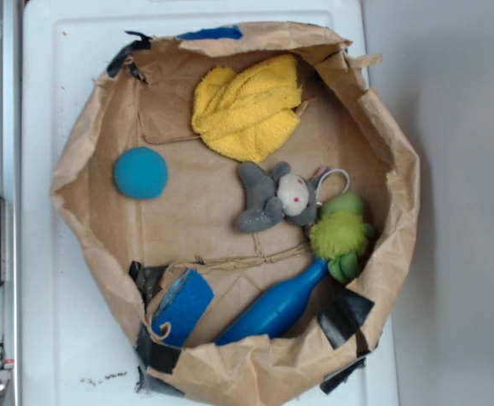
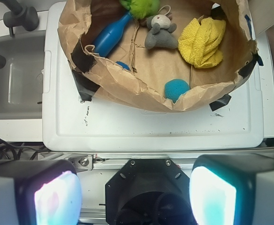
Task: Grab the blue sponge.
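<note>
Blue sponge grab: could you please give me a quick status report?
Claw open, empty, outside the paper bin. Blue sponge untouched, leaning against bin's wall. Blue pin lies close beside it.

The gripper (image 2: 136,197) hangs spread, well apart from the mostly hidden blue sponge (image 2: 123,65).

Flat rectangular soft sponge (image 1: 184,306): plain bright royal blue.
Round foam ball (image 1: 141,172): teal-blue, unpatterned.
Long glossy bottle-shaped pin (image 1: 272,309): saturated blue with pale highlights.
Crumpled terry cloth (image 1: 247,107): yellow, uniform.
Plush mouse toy (image 1: 274,198): grey body, off-white face with small red specks.
Fuzzy plush toy (image 1: 342,234): lime green, darker green feet.
Crumpled paper basin (image 1: 399,194): kraft brown, patched with black tape.
Plastic worktop (image 1: 61,76): white, with small dark scuffs near its edge.
Gripper fingers (image 2: 57,199): grey, pads glowing pale cyan and pink.
</note>
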